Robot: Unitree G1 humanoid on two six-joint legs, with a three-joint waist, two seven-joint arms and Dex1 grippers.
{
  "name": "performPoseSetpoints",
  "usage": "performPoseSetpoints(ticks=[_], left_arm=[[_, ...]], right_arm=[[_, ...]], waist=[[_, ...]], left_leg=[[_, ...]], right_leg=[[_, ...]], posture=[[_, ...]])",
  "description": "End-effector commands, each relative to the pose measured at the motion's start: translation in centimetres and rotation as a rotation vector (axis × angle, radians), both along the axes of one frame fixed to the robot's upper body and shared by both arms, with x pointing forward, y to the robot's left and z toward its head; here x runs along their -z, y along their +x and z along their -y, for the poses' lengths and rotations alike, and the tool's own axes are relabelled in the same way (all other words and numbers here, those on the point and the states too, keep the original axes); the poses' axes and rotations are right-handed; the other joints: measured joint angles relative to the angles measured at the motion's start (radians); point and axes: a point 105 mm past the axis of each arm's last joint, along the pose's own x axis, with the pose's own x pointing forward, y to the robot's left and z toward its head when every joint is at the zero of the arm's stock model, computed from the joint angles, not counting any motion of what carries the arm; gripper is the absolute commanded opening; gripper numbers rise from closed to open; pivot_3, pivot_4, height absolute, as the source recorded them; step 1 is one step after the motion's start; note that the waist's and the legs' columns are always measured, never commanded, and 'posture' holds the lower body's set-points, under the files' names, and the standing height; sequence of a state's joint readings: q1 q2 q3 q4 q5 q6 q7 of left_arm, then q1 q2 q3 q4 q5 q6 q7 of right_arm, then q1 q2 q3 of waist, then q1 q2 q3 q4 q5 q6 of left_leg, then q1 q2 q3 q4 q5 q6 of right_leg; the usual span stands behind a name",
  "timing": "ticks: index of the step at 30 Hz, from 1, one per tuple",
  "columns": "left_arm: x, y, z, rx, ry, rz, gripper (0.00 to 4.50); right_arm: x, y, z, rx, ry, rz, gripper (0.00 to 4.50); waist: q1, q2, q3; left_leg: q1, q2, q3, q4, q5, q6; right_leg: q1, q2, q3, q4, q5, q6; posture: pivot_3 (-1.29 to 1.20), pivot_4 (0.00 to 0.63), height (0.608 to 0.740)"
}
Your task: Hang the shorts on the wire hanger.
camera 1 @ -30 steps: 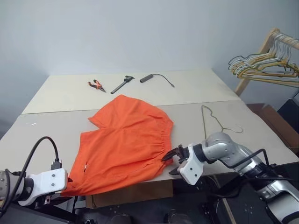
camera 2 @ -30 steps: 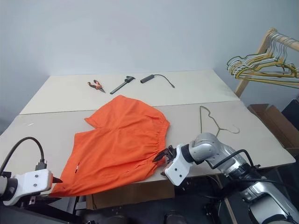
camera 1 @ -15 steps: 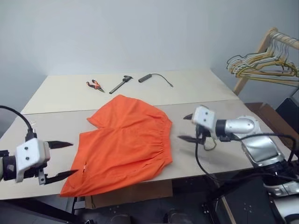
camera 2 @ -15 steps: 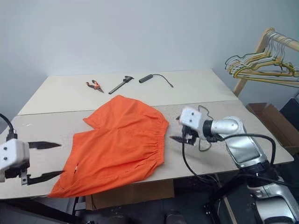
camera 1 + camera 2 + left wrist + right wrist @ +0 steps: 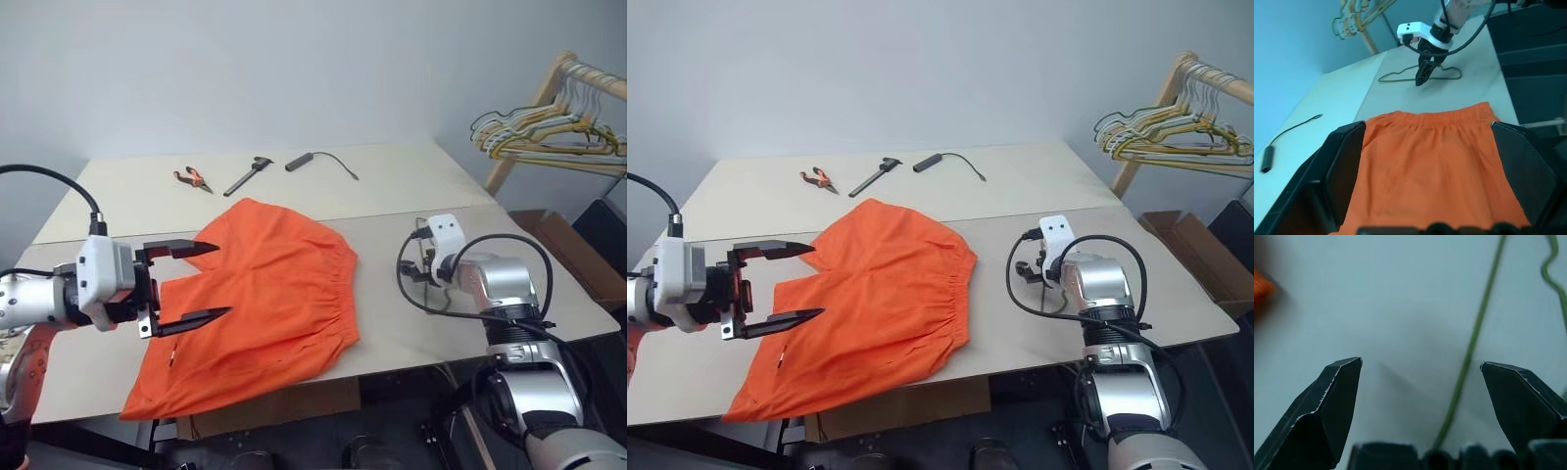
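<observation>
Between wide right pincer (image 5: pixel 1418 396) fingers, wire hanger (image 5: pixel 1469 357); shorts (image 5: pixel 260 294) apart.

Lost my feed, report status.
Left gripper open over orange fabric shorts. Right gripper open above thin wire hanger. Shorts flat, unhung. Nothing in the way.

Shorts (image 5: pixel 260 294) lie on table (image 5: pixel 392 186), left of wire hanger (image 5: pixel 1415 75).
</observation>
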State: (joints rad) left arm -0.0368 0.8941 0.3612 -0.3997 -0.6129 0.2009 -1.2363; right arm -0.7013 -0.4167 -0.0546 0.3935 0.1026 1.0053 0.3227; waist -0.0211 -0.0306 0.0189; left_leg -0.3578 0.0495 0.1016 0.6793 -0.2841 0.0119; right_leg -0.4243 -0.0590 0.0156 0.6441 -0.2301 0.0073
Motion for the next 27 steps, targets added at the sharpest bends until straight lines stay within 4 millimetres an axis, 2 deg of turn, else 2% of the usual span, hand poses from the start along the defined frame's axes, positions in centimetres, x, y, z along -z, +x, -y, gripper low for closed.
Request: performPoseSetpoints(ticks=[1,9,14,17,27], left_arm=[[-0.6,-0.1,0.5,0.035,-0.017,0.024,4.46],[0.1,0.0,0.6,0.035,-0.006,0.017,4.46],[0.3,0.0,0.8,0.037,-0.005,0.019,4.46],[0.5,0.0,1.0,0.035,-0.001,0.022,4.5],[0.7,-0.1,1.0,0.026,0.006,0.024,4.5]], right_arm=[[-1.5,0.7,-0.3,-0.018,0.031,0.047,4.5],[-0.3,0.2,-1.3,-0.079,0.042,-0.001,4.5],[1.4,-0.1,-0.9,-0.034,0.019,-0.07,4.5],[2.9,-0.6,-0.3,0.006,0.002,-0.122,3.94],[4.6,-1.3,-0.6,0.009,-0.022,-0.175,0.5]], waist=[[-0.007,0.0,0.0],[-0.026,0.0,0.0],[-0.025,0.0,0.0],[-0.025,0.0,0.0],[-0.025,-0.002,-0.001]], left_leg=[[0.0,0.0,0.0,0.0,0.0,0.0],[0.001,0.0,-0.008,0.0,0.0,0.0],[0.001,0.0,-0.008,0.0,0.0,0.0],[0.002,0.0,-0.008,0.0,0.0,0.0],[0.004,0.0,-0.009,0.0,0.0,0.0]], right_leg=[[0.0,0.0,0.0,0.0,0.0,0.0],[0.001,0.001,0.001,0.0,0.0,0.001],[0.001,0.001,0.001,0.0,0.0,0.001],[0.003,0.001,0.001,0.0,0.0,0.001],[0.004,0.001,0.001,0.0,0.0,0.001]], posture=[[0.03,0.0,0.74],[0.03,0.0,0.74],[0.03,0.0,0.74],[0.03,0.0,0.74],[0.04,0.0,0.74]])
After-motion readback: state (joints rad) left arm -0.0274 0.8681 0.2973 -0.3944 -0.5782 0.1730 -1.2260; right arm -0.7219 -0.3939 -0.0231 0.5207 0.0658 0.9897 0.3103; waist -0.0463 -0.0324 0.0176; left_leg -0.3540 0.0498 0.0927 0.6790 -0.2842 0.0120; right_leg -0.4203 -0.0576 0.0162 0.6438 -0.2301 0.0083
